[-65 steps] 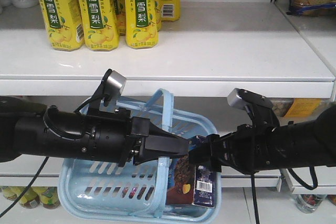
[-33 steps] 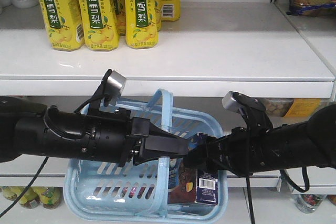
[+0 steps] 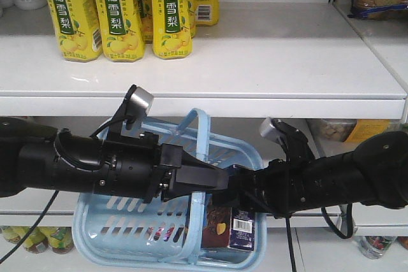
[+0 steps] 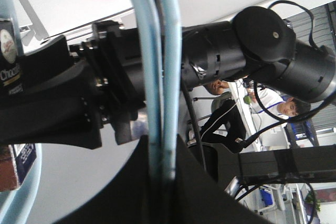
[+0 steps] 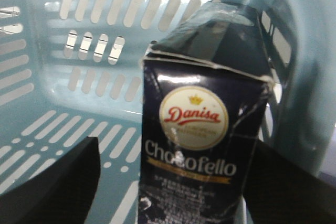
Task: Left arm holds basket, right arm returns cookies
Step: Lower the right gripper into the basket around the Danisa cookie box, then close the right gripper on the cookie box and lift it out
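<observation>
The cookies point(image 5: 199, 145) are a tall navy box with a red-and-white oval "Danisa" logo, white "Chocofello" lettering and a barcode side. It stands upright in the right end of the pale blue basket point(image 3: 127, 227). The right claw point(image 3: 240, 181) straddles its top, fingers apart. The left claw point(image 3: 220, 179) is clamped on the handles point(image 4: 163, 77).

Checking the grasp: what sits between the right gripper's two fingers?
The cookie box, standing in the blue basket, sits between the fingers. The right wrist view shows this.
</observation>
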### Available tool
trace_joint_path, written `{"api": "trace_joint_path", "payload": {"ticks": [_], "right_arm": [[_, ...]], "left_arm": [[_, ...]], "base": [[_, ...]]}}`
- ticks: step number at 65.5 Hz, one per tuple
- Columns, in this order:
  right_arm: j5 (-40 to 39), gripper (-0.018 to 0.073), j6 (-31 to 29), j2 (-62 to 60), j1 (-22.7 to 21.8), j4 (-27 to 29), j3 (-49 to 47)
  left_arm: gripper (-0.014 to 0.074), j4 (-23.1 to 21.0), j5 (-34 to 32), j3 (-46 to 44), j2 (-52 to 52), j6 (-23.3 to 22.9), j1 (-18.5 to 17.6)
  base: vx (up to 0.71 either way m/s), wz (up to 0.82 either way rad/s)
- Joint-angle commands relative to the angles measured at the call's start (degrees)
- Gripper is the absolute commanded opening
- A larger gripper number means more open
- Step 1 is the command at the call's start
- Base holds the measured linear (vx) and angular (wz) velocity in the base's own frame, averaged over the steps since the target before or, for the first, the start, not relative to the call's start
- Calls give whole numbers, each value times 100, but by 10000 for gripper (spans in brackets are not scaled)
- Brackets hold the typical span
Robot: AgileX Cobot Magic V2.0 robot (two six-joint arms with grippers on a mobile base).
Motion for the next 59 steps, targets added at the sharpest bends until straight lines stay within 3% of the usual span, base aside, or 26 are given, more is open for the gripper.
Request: {"api": "trace_joint_path", "payload": {"ticks": [1, 32, 59], "right_arm": [[17, 493, -324, 49, -10, 288, -148], [-175, 438, -544, 539, -10, 345, -548], [-254, 306, -718, 623, -10, 338, -669]], "left_arm": [[-3, -932, 119, -207, -245, 138, 11], [-3, -931, 119, -207, -245, 138, 11], [-3, -932, 119, -207, -245, 138, 11]], "base": [[0, 0], [0, 0], [0, 0]]}}
